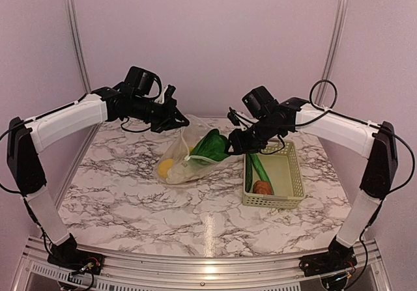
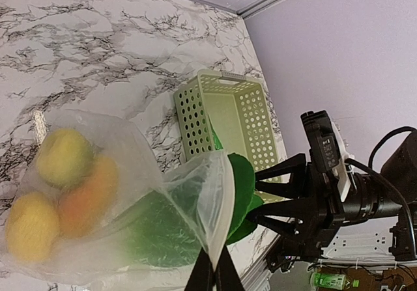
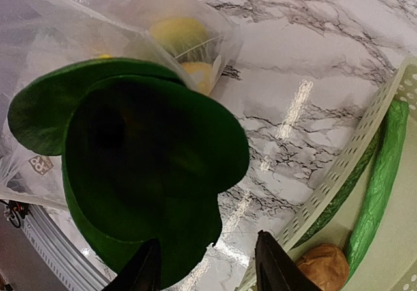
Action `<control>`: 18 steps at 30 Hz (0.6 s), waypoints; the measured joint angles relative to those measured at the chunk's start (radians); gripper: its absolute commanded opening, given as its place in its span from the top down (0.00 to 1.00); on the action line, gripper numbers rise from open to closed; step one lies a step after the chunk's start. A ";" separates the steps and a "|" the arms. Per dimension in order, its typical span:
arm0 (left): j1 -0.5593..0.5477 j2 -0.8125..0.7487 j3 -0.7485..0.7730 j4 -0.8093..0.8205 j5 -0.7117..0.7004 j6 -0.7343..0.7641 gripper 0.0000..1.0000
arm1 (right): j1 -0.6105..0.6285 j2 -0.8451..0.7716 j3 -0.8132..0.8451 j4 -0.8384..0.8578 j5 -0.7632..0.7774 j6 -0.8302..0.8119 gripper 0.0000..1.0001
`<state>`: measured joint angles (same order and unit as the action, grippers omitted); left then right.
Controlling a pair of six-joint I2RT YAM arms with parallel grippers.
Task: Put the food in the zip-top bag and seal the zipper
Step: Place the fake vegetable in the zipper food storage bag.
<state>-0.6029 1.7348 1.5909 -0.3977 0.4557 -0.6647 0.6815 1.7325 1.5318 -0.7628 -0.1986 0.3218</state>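
Observation:
The clear zip-top bag [image 1: 184,155] lies on the marble with its mouth lifted toward the right. My left gripper [image 1: 173,118] is shut on the bag's mouth edge [image 2: 227,200], where the zipper strip runs. Inside the bag sit a lemon [image 2: 62,155], an orange piece [image 2: 92,193] and another yellow item [image 2: 29,227]. The bok choy [image 1: 212,146] pokes halfway out of the mouth, its dark leaves [image 3: 143,167] toward my right gripper [image 3: 208,237]. That gripper is open, with the leaves reaching between its fingers and bare marble near its right finger.
A pale green slotted basket [image 1: 294,174] stands right of the bag, holding the long cucumber [image 3: 381,180] and a brown round item [image 3: 322,265]. My right gripper [image 1: 236,144] hovers between the bag mouth and the basket's near-left wall [image 3: 352,167].

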 measured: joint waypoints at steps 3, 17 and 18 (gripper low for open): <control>0.000 -0.002 0.000 -0.001 0.000 0.000 1.00 | 0.000 -0.004 -0.001 -0.001 -0.007 0.002 0.51; 0.000 -0.002 0.000 -0.004 -0.012 -0.024 1.00 | 0.000 -0.211 -0.152 0.037 -0.109 0.078 0.53; 0.000 -0.002 0.000 -0.004 -0.013 -0.027 1.00 | 0.000 -0.212 -0.180 0.045 -0.118 0.086 0.53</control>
<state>-0.6029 1.7332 1.5906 -0.4019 0.4431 -0.6922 0.6811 1.5204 1.3518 -0.7181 -0.3168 0.4076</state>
